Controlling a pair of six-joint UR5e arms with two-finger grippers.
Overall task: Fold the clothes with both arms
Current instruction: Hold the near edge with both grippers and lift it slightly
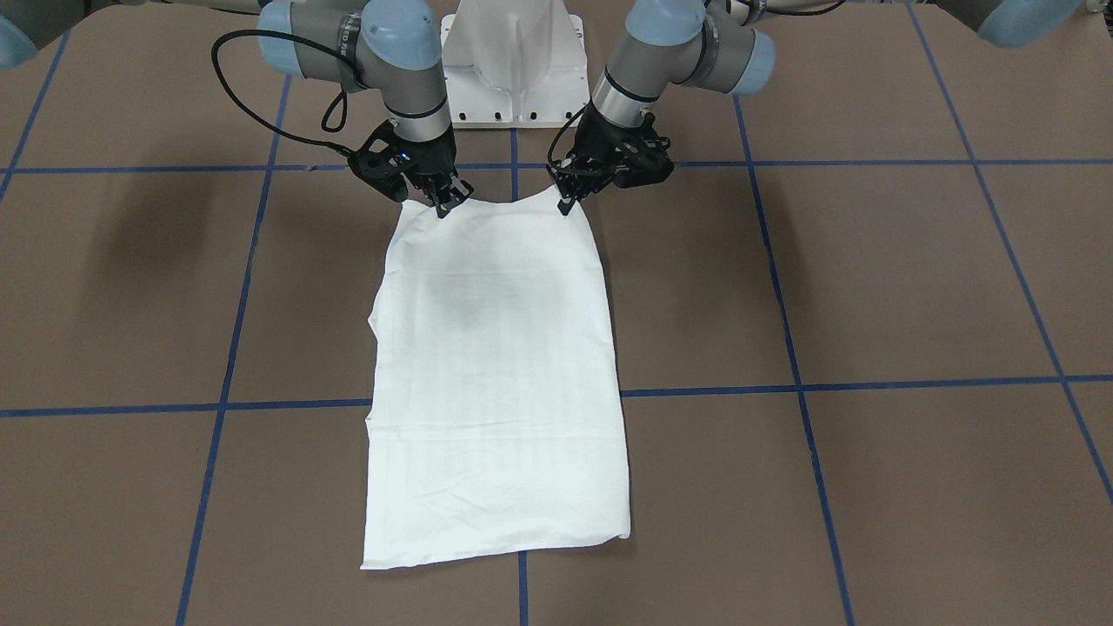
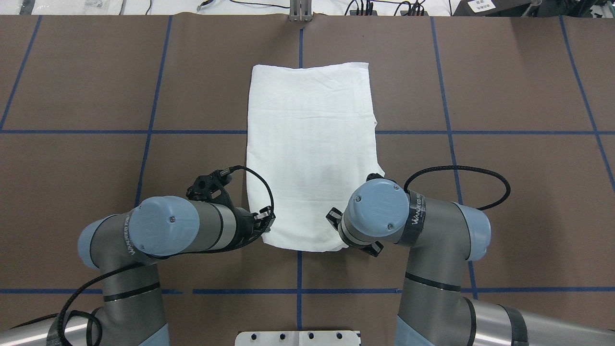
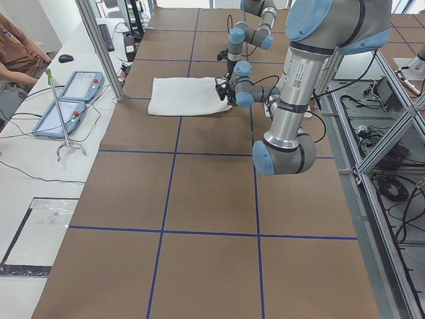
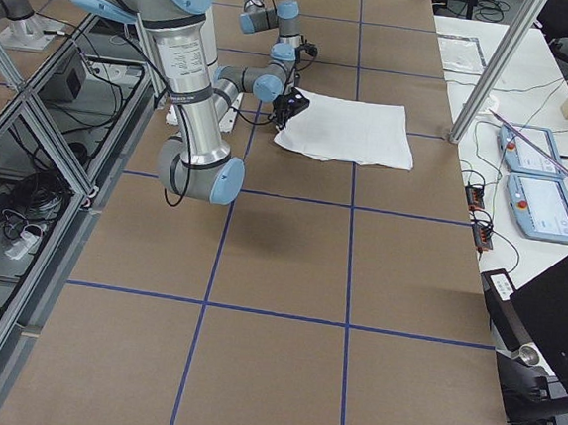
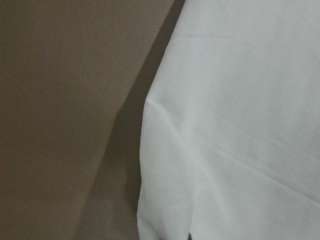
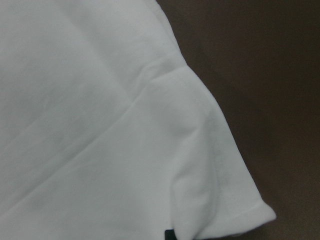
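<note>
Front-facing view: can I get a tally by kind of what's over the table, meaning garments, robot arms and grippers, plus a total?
Garments: 1, the white shirt
Robot arms: 2, the left arm and the right arm
Grippers: 2, the left gripper and the right gripper
Total: 5

One camera looks steeply down from across the tabletop [image 1: 869,287], facing the left hand [image 1: 567,202] and right hand [image 1: 448,204]. Another looks down from behind them. Two distant cameras sight along the tabletop from either end. Wrist cameras sit close, showing shirt [image 5: 240,125] just beside each hand. Every view shares it.
</note>
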